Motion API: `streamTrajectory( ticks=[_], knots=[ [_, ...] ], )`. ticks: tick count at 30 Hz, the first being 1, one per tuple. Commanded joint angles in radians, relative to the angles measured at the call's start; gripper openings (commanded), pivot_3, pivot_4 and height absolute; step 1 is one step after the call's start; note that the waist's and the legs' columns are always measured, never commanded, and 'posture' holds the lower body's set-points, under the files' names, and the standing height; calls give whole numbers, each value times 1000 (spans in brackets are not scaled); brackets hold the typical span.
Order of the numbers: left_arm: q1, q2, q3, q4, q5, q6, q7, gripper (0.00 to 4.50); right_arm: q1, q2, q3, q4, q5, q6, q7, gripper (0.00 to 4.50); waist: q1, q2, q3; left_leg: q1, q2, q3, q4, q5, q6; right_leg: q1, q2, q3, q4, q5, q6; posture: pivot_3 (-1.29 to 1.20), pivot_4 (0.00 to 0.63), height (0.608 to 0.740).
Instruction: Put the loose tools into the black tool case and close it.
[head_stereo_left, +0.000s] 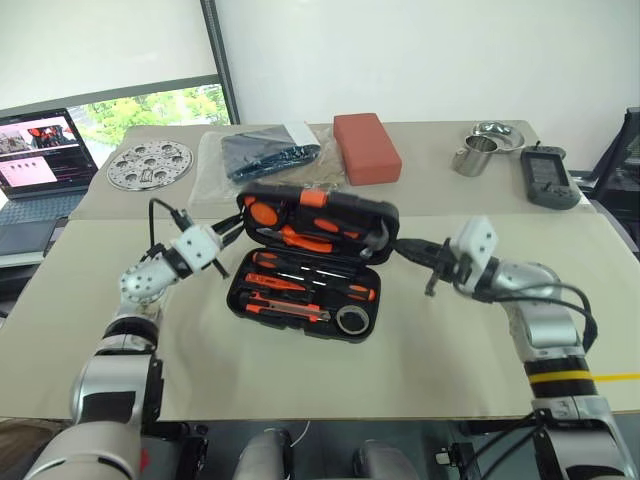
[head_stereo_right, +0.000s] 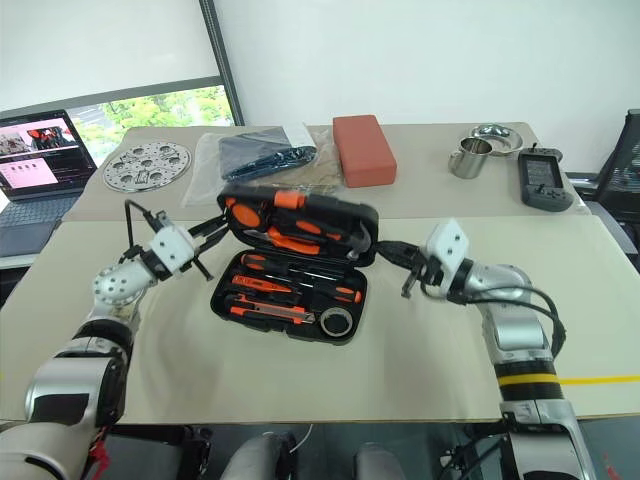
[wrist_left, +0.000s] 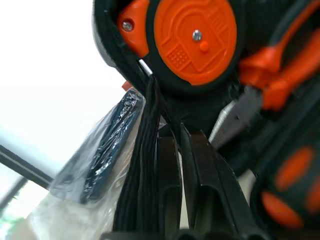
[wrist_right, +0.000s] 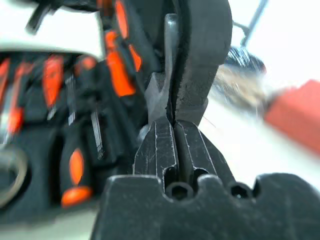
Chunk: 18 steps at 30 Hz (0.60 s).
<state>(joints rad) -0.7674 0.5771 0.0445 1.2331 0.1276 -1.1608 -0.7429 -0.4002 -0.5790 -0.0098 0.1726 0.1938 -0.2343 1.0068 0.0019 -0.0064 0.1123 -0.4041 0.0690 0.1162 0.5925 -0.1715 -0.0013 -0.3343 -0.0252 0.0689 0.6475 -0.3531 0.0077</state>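
The black tool case (head_stereo_left: 236, 296) lies open at the table's middle, its lid (head_stereo_left: 322, 226) tilted up at a slant with pliers and other orange tools in it. In the base sit the loose tools: screwdrivers (head_stereo_left: 312, 284), a utility knife (head_stereo_left: 286, 309) and a grey tape roll (head_stereo_left: 352, 320). My left gripper (head_stereo_left: 232, 232) is at the lid's left edge. Its fingers (wrist_left: 200, 190) stand a narrow slit apart beside the ribbed rim, with nothing between them. At the lid's right edge my right gripper (head_stereo_left: 405, 248) is shut, its fingertips (wrist_right: 160, 145) against the rim.
Behind the case lie a red-orange block (head_stereo_left: 366, 147), a plastic bag with a dark item (head_stereo_left: 265, 155) and a perforated metal disc (head_stereo_left: 149, 165). A laptop (head_stereo_left: 40, 150) stands far left. A steel cup (head_stereo_left: 475, 156), a bowl (head_stereo_left: 497, 133) and a dark handheld device (head_stereo_left: 548, 178) sit back right.
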Motion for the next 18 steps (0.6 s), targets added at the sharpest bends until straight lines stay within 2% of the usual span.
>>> streamTrajectory(
  ticks=[1,3,5,6,7,9,11,13,14,17,18],
  knots=[
    [13,68,-77,-40,142,-175,79,1663,32,-41,45,51,-99,-319,42,0,3,0,0,1,0,0,0,0,0,0,0,0,0,0,0,0,150,740],
    [10,107,-115,-34,213,-169,129,2419,42,-60,48,92,-112,-372,38,0,6,0,0,4,0,1,0,-1,1,3,-1,0,0,0,0,0,150,740],
    [3,136,-146,-17,228,-177,121,3162,47,-84,54,131,-124,-412,40,0,8,0,0,7,0,1,0,-1,2,6,-2,0,-1,0,0,0,150,740],
    [-1,154,-170,-2,209,-197,56,3576,53,-95,51,143,-119,-400,42,554,9,0,0,8,0,1,-1,-1,2,8,-2,0,-1,0,0,0,150,740],
    [-1,160,-167,14,129,-165,-104,3890,58,-107,49,147,-105,-377,53,738,9,0,0,9,0,2,0,-2,2,9,-3,0,-1,0,0,0,150,740],
    [3,143,-86,4,-116,5,-493,4443,74,-141,54,143,-72,-319,94,1261,9,-1,0,10,0,4,0,-2,2,12,-3,-1,-1,0,0,0,150,740],
    [-18,131,3,-1,-257,198,-684,4500,92,-170,57,139,-54,-285,125,2074,2,1,1,15,1,11,-1,-2,2,13,-4,-3,0,-1,-1,0,150,740],
    [-56,151,61,-7,-327,405,-805,4500,140,-214,59,123,-27,-207,179,2718,-6,0,1,16,1,11,-1,-2,2,13,-4,-3,0,-1,-2,0,150,740],
    [-64,159,74,-13,-344,469,-843,4500,157,-228,60,114,-19,-179,196,2932,-10,-1,2,15,1,11,-1,-1,2,13,-3,-4,0,-1,-2,0,150,740],
    [-73,207,57,-34,-361,658,-871,4500,226,-250,46,35,45,-41,216,4020,-21,-2,2,15,1,6,-1,-1,2,13,-1,-4,0,-1,-2,0,150,740],
    [-78,228,51,-28,-350,712,-871,4500,262,-255,42,-33,92,69,208,4020,-27,-2,2,15,2,4,-1,-1,2,13,0,-3,0,-1,-2,0,150,740]
  ],
)
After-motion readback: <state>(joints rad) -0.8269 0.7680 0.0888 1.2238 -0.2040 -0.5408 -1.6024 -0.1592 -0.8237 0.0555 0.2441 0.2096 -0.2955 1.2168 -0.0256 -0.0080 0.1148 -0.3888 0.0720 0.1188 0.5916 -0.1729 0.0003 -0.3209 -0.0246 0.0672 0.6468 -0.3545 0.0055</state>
